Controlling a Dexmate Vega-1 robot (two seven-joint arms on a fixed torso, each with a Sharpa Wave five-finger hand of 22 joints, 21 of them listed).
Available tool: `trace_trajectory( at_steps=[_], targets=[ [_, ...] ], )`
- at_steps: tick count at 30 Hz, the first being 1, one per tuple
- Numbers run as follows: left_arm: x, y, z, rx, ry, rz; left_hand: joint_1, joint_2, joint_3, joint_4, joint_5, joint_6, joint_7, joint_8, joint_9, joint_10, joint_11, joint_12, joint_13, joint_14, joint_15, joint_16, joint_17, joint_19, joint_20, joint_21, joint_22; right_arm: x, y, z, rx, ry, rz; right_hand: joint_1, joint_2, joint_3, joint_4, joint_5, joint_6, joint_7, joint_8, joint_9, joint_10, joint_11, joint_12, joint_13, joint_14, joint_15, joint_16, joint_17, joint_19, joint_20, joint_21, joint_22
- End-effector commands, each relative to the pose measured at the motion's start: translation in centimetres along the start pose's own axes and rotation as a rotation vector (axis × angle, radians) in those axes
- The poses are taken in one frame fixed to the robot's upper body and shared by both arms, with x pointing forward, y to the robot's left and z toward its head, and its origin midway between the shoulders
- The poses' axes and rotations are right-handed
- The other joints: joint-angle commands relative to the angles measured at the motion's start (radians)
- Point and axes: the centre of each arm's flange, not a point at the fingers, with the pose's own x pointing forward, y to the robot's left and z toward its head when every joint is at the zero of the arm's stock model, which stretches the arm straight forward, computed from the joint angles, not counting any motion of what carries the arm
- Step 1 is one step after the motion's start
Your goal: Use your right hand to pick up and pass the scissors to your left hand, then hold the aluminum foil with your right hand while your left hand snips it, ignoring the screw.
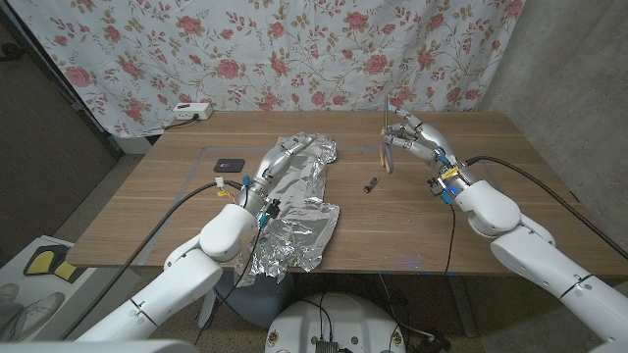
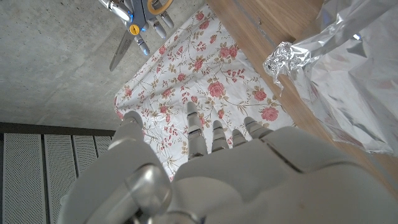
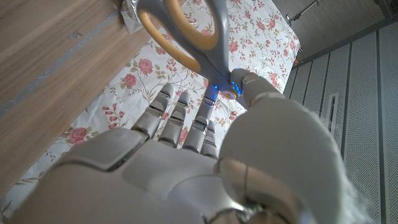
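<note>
My right hand [image 1: 420, 143] is lifted above the table's far right and grips the scissors [image 1: 387, 137] with the blades pointing up and the orange handles [image 3: 180, 31] hanging below. The thumb [image 3: 249, 87] presses on the scissors near the pivot. A crumpled sheet of aluminum foil [image 1: 294, 211] lies left of centre. My left hand [image 1: 285, 157] stretches over the foil's far end with fingers [image 2: 199, 124] apart and holds nothing. The left wrist view also shows the foil [image 2: 348, 81] and the scissors [image 2: 121, 53] in my right hand [image 2: 143, 12]. The small dark screw [image 1: 371, 184] lies between the foil and the right hand.
A black flat object [image 1: 231, 165] sits on the table left of the foil. A white power strip [image 1: 191, 111] lies at the far left edge. A flowered curtain [image 1: 294, 49] hangs behind the table. Bare wood [image 1: 412, 226] lies in front of the right hand.
</note>
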Motion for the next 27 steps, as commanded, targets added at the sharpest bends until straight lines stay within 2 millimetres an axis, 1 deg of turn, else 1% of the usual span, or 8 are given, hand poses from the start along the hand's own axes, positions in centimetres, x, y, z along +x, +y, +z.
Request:
trace_trajectory(
  at_steps=[1,3,8,12,14,20,21,27],
  targets=[
    [0.2,-0.7,0.2,0.081,0.022,0.01,0.017,-0.002,0.008,-0.001,0.002,0.003,0.002,0.001,0.002,-0.005,0.004,-0.002,0.003,-0.029,0.003,-0.003,0.0,-0.001,0.005,0.002,0.003,0.2,0.8,0.1,0.022,0.0,0.014,-0.009,0.004,0.018,0.009,0.009,0.008,-0.003,0.003,0.002,0.015,-0.024,0.01,0.051,-0.008,-0.163,0.001,0.001,-0.004,0.001,0.002,0.003],
    [0.3,-0.9,0.1,0.116,0.018,0.01,0.021,-0.003,0.01,0.0,0.002,0.004,0.003,0.001,0.002,-0.007,0.004,-0.002,0.003,-0.031,0.005,-0.003,0.0,-0.003,0.004,0.001,0.003,0.2,0.8,0.1,0.023,-0.004,0.021,-0.009,0.003,0.019,0.009,0.009,0.008,-0.003,0.003,0.002,0.014,-0.025,0.01,0.05,-0.008,-0.163,0.001,0.001,-0.004,0.003,0.003,0.003],
    [0.8,-1.3,-0.3,0.141,0.019,0.011,0.032,-0.005,0.014,0.002,0.001,0.017,-0.013,0.003,0.002,-0.008,0.003,-0.002,0.003,-0.036,0.002,-0.003,0.001,-0.007,0.0,0.0,0.003,0.2,0.9,-0.1,0.041,0.0,0.013,-0.01,0.003,0.017,0.009,0.009,0.008,-0.005,0.003,0.002,0.012,-0.026,0.01,0.049,-0.011,-0.164,0.001,0.002,-0.006,0.006,0.003,0.003],
    [1.3,-1.7,-0.4,0.149,0.005,0.009,0.045,-0.006,0.019,0.003,0.0,0.037,-0.023,0.008,0.002,-0.01,0.002,-0.001,0.003,-0.037,-0.005,-0.002,0.001,-0.003,-0.01,0.002,0.003,0.3,1.3,0.1,0.048,-0.009,0.014,-0.011,0.003,0.017,0.009,0.009,0.009,-0.006,0.003,0.002,0.014,-0.023,0.011,0.049,-0.012,-0.164,0.001,0.002,-0.007,0.006,0.002,0.003],
    [1.6,-2.0,-0.3,0.148,-0.002,-0.003,0.057,-0.006,0.024,0.002,-0.001,0.055,-0.028,0.012,0.002,-0.008,-0.007,0.001,0.003,-0.038,-0.005,-0.002,0.001,-0.003,-0.009,0.002,0.003,0.5,1.4,0.1,0.054,-0.012,0.019,-0.011,0.003,0.018,0.009,0.01,0.009,-0.006,0.003,0.002,0.014,-0.025,0.011,0.049,-0.012,-0.163,0.001,0.002,-0.008,0.007,0.002,0.003],
    [2.2,-3.7,0.1,0.192,-0.04,-0.024,0.103,-0.006,0.041,0.0,-0.003,0.118,-0.062,0.027,0.001,-0.002,-0.02,0.005,0.004,-0.033,-0.005,0.003,0.001,0.006,-0.007,0.005,0.002,0.9,1.9,-0.4,0.071,-0.005,0.021,-0.013,0.003,0.018,0.009,0.011,0.01,-0.007,0.003,0.002,0.013,-0.023,0.012,0.048,-0.014,-0.164,0.001,0.002,-0.009,0.007,0.003,0.003],
    [2.2,-3.8,0.1,0.202,-0.041,-0.032,0.124,-0.013,0.046,-0.002,-0.005,0.149,-0.065,0.035,0.001,0.006,-0.028,0.009,0.004,-0.025,-0.008,0.005,0.0,0.014,-0.006,0.006,0.002,0.9,1.9,-0.4,0.068,-0.006,0.026,-0.013,0.003,0.019,0.009,0.012,0.011,-0.007,0.003,0.002,0.012,-0.023,0.013,0.048,-0.014,-0.163,0.001,0.002,-0.009,0.007,0.003,0.003],
    [2.4,-4.5,0.2,0.193,-0.049,-0.055,0.142,-0.029,0.046,-0.003,-0.006,0.157,-0.064,0.034,0.0,0.012,-0.035,0.012,0.004,-0.021,-0.012,0.005,0.0,0.019,-0.009,0.007,0.001,1.1,1.9,-0.7,0.081,-0.001,0.029,-0.013,0.003,0.018,0.009,0.012,0.012,-0.009,0.003,0.002,0.013,-0.023,0.013,0.046,-0.015,-0.164,0.002,0.002,-0.01,0.008,0.003,0.003]
  ],
)
